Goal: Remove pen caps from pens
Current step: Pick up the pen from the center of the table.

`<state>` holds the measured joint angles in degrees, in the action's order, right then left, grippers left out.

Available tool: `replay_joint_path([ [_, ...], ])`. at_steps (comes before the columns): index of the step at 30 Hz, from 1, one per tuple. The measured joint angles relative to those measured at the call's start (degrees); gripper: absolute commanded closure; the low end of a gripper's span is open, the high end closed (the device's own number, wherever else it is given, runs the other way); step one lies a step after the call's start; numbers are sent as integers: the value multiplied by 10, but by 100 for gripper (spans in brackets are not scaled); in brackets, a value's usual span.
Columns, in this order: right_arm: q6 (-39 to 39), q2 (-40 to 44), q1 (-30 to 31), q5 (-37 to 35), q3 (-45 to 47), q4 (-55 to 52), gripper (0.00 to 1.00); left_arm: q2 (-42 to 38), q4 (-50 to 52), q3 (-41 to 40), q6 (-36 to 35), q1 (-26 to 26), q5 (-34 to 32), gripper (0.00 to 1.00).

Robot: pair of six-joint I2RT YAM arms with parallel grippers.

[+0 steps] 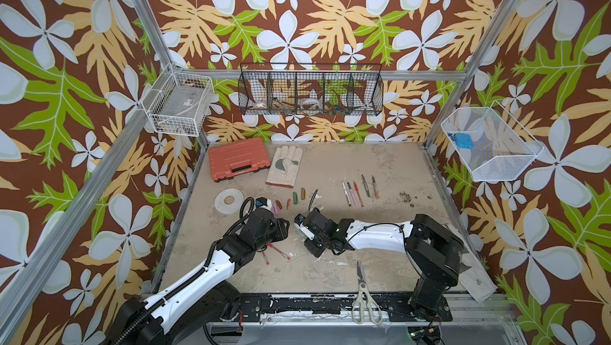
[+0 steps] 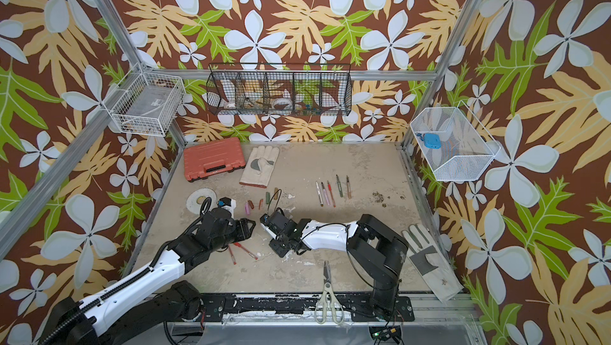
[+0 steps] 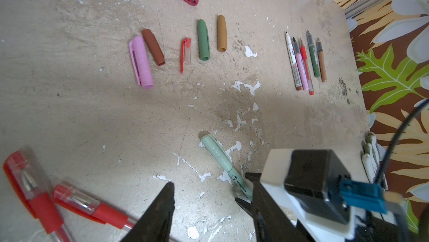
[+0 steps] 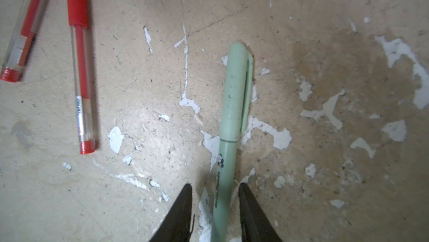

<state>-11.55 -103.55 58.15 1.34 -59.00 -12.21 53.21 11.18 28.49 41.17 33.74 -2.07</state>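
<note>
Nearby, red pens [image 4: 80,66] and scissors [image 1: 362,286]

Orange case [image 1: 238,159], glove [image 1: 285,165], tape roll [image 1: 228,200], scissors [image 1: 362,288] on table [image 1: 380,168].

Worn grey desk [image 2: 363,174]; an orange-red plastic tool case [image 2: 214,163] lies at its far left corner, a pale fabric work glove [image 2: 259,166] just beside it; short coloured pen caps [image 2: 261,201] sit in a row mid-desk; five uncapped pens [image 2: 331,193] lie nearer the right edge; long grey-handled scissors [image 2: 326,288] cross the near edge.
</note>
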Motion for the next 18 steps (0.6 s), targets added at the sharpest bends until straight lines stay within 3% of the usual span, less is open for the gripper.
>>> replay_joint_path([
  [6,0,-14,3,-9,-8,0,70,11,-7,0,-8,-1,6,44],
  [18,-1,-12,3,-33,-6,2,98,8,-5,13,-12,-18,5,40],
])
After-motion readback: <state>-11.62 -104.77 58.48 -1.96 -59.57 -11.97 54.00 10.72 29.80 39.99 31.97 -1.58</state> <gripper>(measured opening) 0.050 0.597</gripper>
